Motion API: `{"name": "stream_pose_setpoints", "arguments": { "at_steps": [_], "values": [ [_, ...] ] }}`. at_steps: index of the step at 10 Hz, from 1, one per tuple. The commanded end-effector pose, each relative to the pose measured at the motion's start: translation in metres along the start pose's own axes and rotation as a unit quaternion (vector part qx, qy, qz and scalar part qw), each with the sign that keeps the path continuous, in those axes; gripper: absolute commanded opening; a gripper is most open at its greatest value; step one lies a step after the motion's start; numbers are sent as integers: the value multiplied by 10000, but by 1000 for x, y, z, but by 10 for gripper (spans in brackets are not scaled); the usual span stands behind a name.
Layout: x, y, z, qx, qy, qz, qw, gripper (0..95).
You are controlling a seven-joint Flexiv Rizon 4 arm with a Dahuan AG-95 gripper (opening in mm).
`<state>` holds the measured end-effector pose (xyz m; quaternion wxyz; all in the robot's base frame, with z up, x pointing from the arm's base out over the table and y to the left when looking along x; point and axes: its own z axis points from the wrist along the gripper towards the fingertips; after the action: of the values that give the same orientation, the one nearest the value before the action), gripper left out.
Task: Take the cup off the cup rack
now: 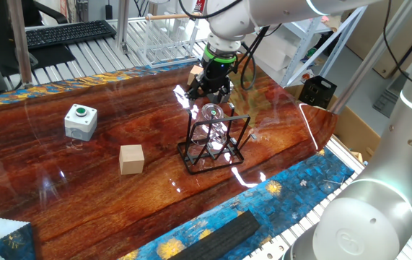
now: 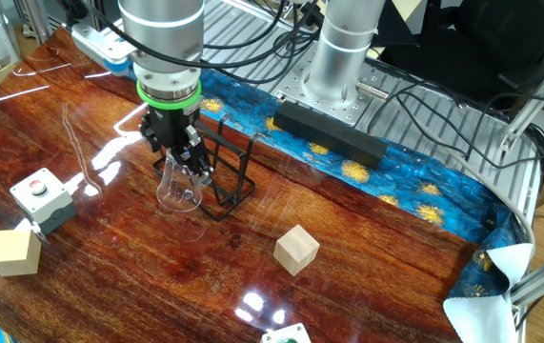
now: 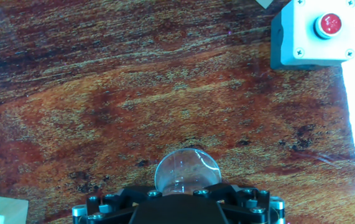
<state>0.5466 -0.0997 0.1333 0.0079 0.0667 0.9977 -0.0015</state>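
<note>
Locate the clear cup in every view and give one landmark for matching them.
One fixed view: cup right of centre, at the black cup rack.
Other fixed view: cup left of centre, beside the rack.
Hand view: cup bottom centre.
Shared landmark: tool just above the cup.

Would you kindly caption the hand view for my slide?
Gripper above the clear cup, red-button box at upper right.
</note>
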Motion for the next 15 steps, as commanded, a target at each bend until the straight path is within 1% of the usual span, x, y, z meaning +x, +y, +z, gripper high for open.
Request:
{"name": "stream_pose_setpoints", "arguments": {
  "at_steps": [1, 2, 3, 4, 5, 8, 9, 10, 11, 12, 13, 15],
  "values": [
    [2, -3, 0, -62, 7, -75, 10000, 950],
    [5, -7, 1, -117, 18, -77, 9999, 950],
    [10, -12, 4, -176, 2, -57, 9998, 950],
    [13, -14, 4, -175, -4, -69, 9998, 950],
    [18, -15, 5, -193, -8, -48, 9998, 950],
    [29, -9, 5, -156, -50, 2, 9999, 950],
    [32, -8, 6, -147, -85, -1, 9999, 950],
    [33, -8, 6, -141, -88, -6, 9999, 950],
    [35, -6, 7, -86, -146, -30, 9999, 950],
    [36, -6, 7, 4, -196, -59, 9998, 950],
    [36, -6, 7, 19, -224, -55, 9997, 950],
    [37, -6, 7, 6, -222, -55, 9997, 950]
  ]
}}
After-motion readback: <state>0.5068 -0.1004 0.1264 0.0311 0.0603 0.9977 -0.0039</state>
